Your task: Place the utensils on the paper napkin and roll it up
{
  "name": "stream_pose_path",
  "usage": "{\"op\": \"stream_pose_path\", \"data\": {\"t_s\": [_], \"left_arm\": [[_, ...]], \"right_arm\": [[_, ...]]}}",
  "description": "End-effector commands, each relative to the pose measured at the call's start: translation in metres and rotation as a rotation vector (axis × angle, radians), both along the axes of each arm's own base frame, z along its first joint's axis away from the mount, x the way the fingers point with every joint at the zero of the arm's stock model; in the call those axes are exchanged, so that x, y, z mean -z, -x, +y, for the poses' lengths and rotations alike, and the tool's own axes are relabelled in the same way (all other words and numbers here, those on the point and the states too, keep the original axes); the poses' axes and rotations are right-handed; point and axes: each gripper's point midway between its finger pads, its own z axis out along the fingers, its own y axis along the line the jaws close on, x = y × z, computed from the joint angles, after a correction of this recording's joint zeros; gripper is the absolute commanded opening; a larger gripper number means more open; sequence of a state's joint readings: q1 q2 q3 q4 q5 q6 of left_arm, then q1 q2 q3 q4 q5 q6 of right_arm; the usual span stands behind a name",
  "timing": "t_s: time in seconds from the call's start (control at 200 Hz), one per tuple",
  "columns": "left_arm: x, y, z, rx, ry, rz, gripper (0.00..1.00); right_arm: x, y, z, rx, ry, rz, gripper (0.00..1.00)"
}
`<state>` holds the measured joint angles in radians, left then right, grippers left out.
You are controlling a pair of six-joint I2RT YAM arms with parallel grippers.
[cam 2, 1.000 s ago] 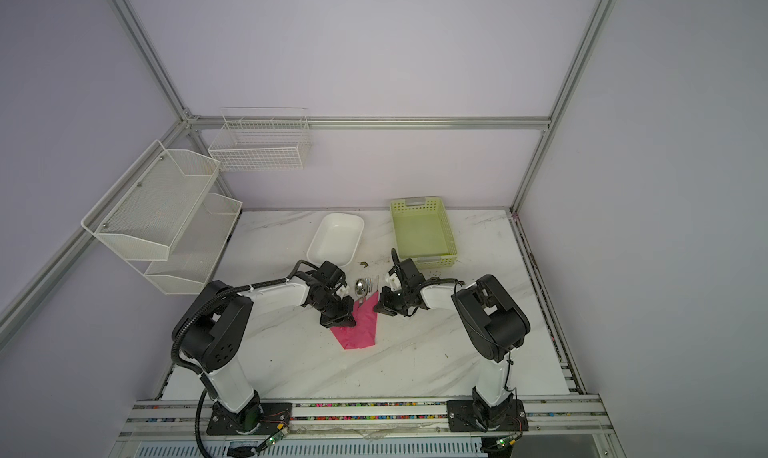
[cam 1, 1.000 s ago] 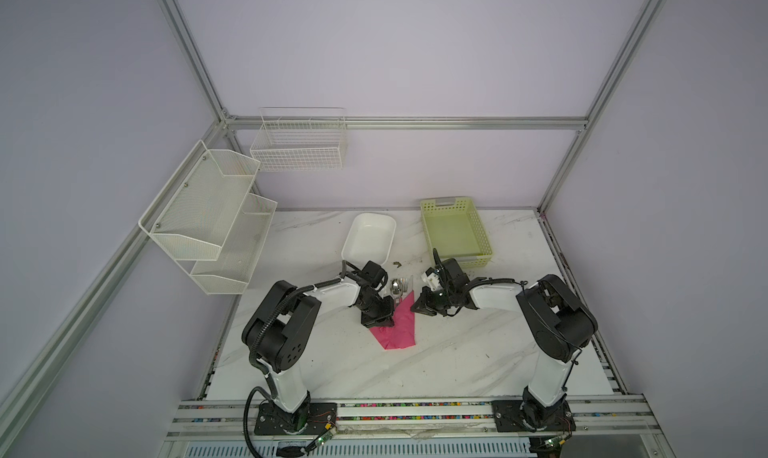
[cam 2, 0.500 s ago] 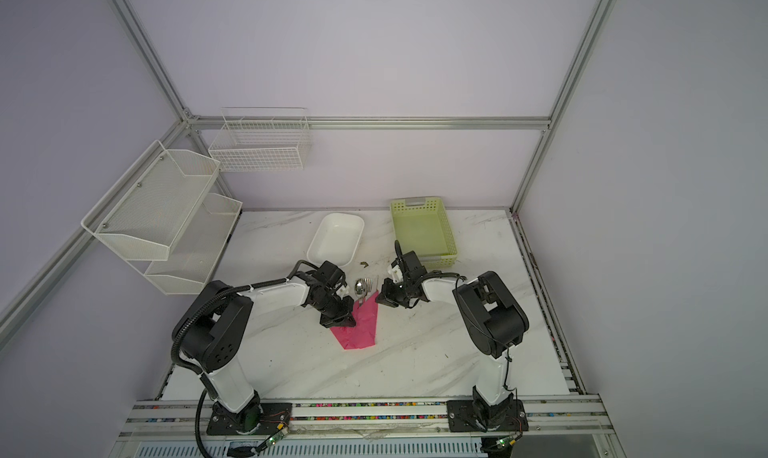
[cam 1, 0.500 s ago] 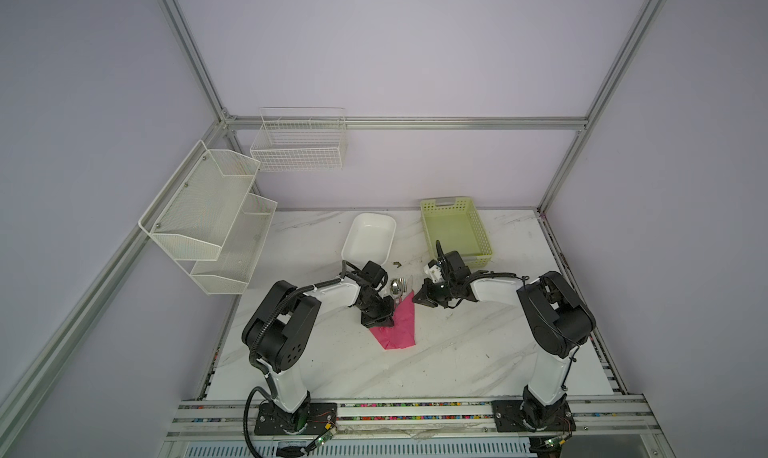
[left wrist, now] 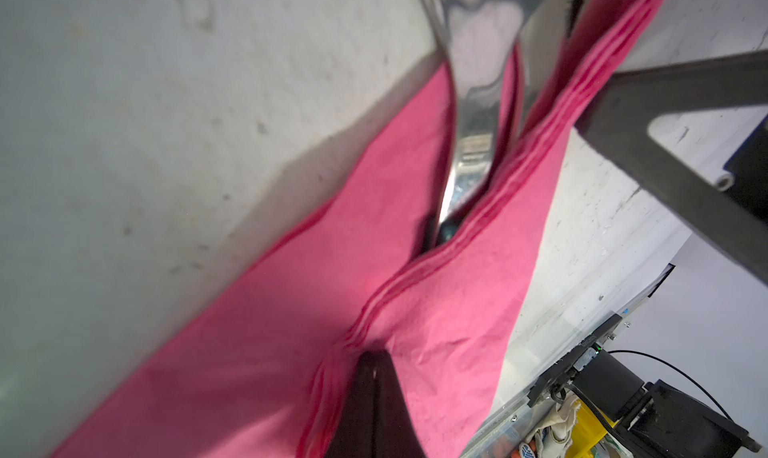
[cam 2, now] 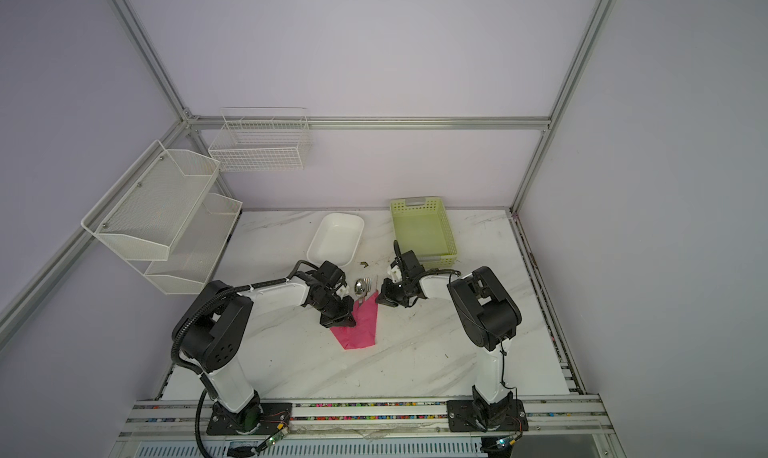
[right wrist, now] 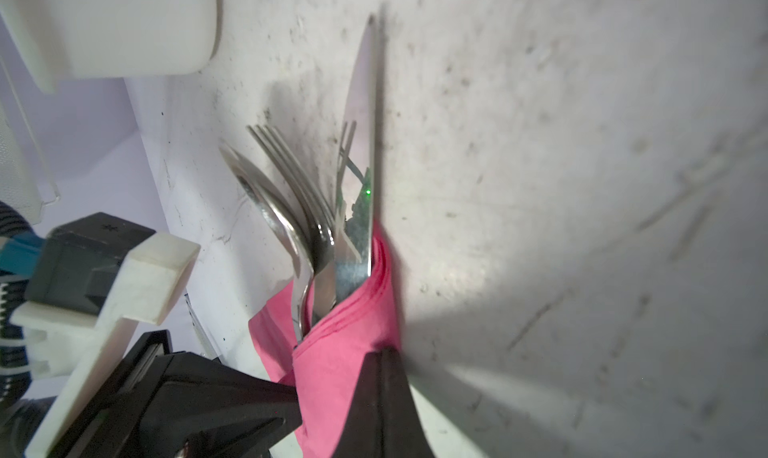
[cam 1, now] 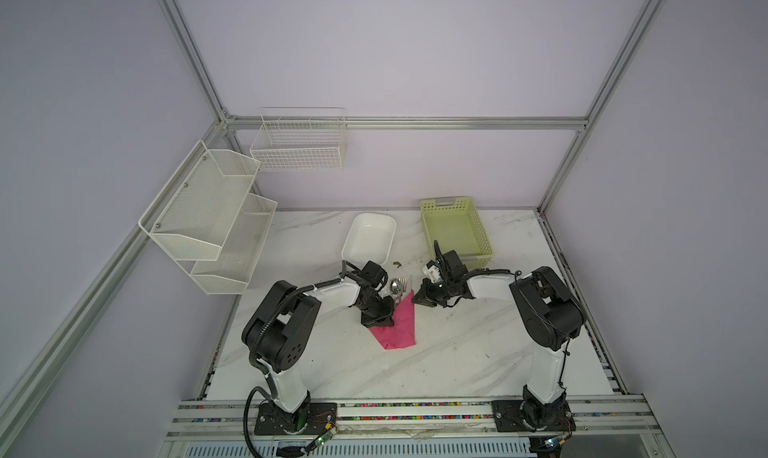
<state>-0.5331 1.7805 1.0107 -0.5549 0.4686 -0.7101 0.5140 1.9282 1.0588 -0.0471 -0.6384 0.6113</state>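
Operator: Trouble ahead, as you see it?

Arm: Paper first. The paper napkin lies mid-bench, already folded over the handles of the utensils. Only the spoon, fork and knife heads stick out, toward the white dish. Both my jaws are fully closed. The left jaws bear on the layered edge of the fold, and the right jaws sit on the pink end just beside the knife. Whether either has a layer pinched, I cannot tell.

Operator: So what breaks?

Arm: Thin sheet, hard tips. If I drag sideways while bearing down on the bench, I'd expect the paper to tear or bunch rather than roll.

Operator: And the metal?

Arm: Three smooth heads, loose and overlapping. A roll driven from one side alone could push the knife out of the open end. It could also let the fork and spoon fan apart, leaving a slack wrap that springs open once I let go. My two sets of jaws also sit near each other, on either side of the bundle, so a careless inward turn could knock them together
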Motion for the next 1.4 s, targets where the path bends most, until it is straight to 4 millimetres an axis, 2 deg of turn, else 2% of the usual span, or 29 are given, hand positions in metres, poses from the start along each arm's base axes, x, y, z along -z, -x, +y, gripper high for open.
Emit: {"op": "stream_pose_path", "data": {"t_s": [0.0, 0.22, 0.34, 0.41, 0.48, 0.62, 0.725, 0.795, 1.005, 1.13, 1.28, 1.395], "left_arm": [[0.002, -0.007, -0.001, 0.02, -0.02, -0.023, 0.04], [0.002, -0.007, 0.0, 0.018, -0.021, -0.023, 0.04], [0.002, -0.006, 0.0, 0.02, -0.022, -0.021, 0.04], [0.001, -0.006, 0.0, 0.019, -0.022, -0.022, 0.04], [0.001, -0.006, 0.0, 0.018, -0.024, -0.026, 0.04], [0.001, -0.007, 0.001, 0.016, -0.025, -0.026, 0.04], [0.001, -0.007, 0.001, 0.016, -0.025, -0.028, 0.04], [0.001, -0.006, 0.001, 0.018, -0.026, -0.028, 0.04], [0.0, -0.006, 0.002, 0.017, -0.025, -0.031, 0.04], [0.0, -0.006, 0.001, 0.018, -0.021, -0.036, 0.03], [0.0, -0.006, 0.001, 0.017, -0.014, -0.036, 0.02], [0.001, -0.006, -0.001, 0.019, -0.007, -0.038, 0.02]], "right_arm": [[-0.012, -0.013, -0.001, 0.007, 0.007, -0.042, 0.0], [0.004, -0.019, 0.003, -0.013, 0.01, -0.024, 0.0], [0.016, -0.017, 0.0, -0.021, 0.032, 0.003, 0.0], [0.017, -0.016, -0.005, -0.021, 0.059, -0.003, 0.0], [0.01, -0.018, -0.008, -0.018, 0.083, -0.026, 0.0], [-0.018, -0.021, -0.009, -0.014, 0.073, -0.074, 0.0], [-0.04, -0.015, -0.007, 0.001, 0.026, -0.081, 0.0], [-0.045, -0.004, -0.006, -0.004, 0.014, -0.038, 0.0], [-0.054, 0.037, 0.012, -0.081, 0.055, 0.001, 0.0], [-0.05, 0.056, 0.032, -0.106, 0.082, 0.018, 0.0], [-0.04, 0.064, 0.057, -0.11, 0.083, 0.026, 0.0], [-0.027, 0.063, 0.068, -0.102, 0.08, 0.038, 0.0]]}}
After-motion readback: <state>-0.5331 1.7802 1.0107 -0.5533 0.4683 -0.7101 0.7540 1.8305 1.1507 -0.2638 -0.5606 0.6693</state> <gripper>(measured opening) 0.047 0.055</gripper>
